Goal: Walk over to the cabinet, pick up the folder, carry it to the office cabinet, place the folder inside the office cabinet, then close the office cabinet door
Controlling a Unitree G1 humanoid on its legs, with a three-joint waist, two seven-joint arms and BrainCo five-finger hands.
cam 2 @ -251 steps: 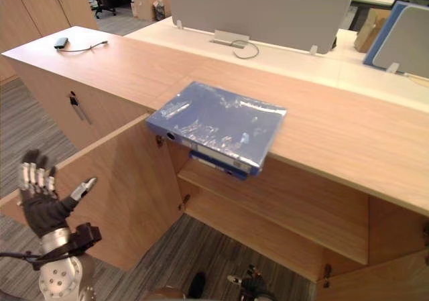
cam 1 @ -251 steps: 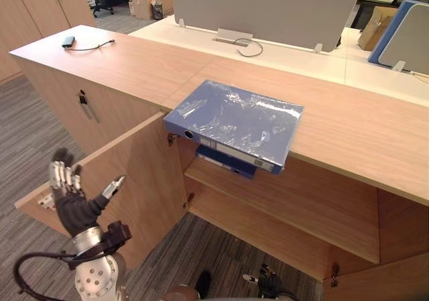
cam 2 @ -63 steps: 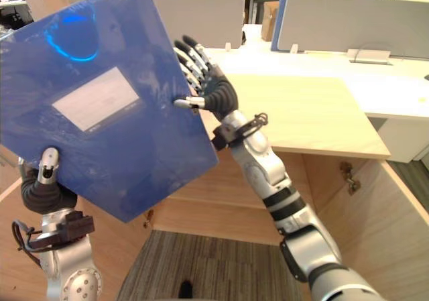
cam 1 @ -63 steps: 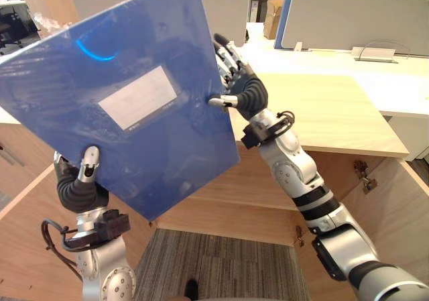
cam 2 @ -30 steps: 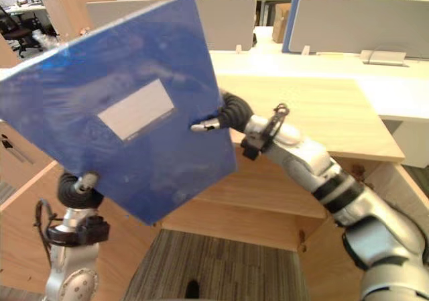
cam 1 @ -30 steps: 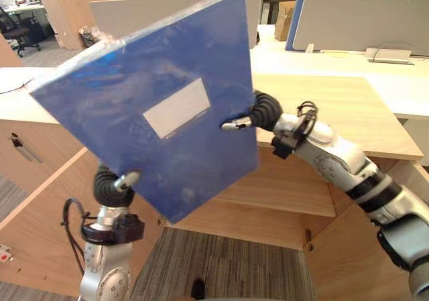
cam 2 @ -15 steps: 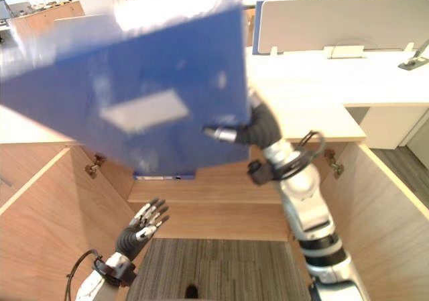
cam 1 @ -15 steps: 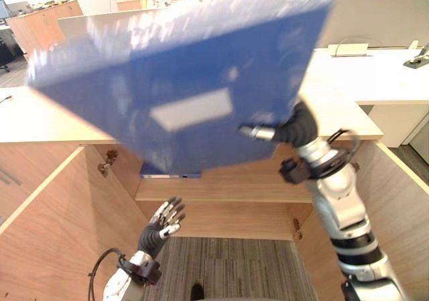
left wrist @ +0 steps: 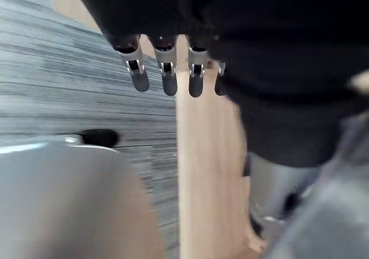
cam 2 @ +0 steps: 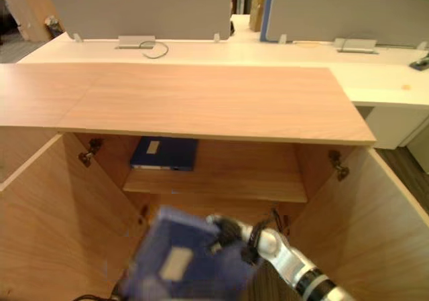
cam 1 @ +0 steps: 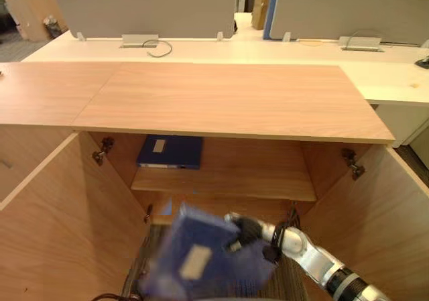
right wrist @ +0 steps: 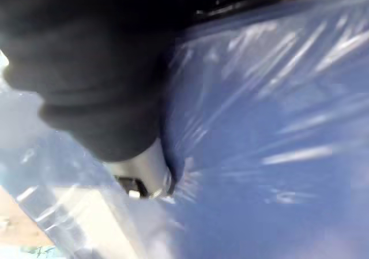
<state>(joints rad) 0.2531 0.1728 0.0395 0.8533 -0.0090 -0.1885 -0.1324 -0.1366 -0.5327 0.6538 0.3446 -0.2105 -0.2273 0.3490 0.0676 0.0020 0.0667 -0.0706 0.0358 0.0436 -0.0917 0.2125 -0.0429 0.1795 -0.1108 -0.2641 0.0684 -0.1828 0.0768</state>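
Head views: my right hand [cam 1: 245, 231] grips the blue plastic-wrapped folder [cam 1: 201, 264] by one edge, low in front of the open light-wood office cabinet [cam 1: 228, 100]. I judge the low carry is meant for the wooden shelf [cam 1: 261, 180] inside, where a second dark blue folder [cam 1: 171, 151] already lies flat. The carried folder has a white label, too blurred to read. Left wrist view: left hand [left wrist: 168, 80] released, fingers straight over grey carpet [left wrist: 63, 103], holding nothing. Right wrist view: right hand clamped on the glossy wrap.
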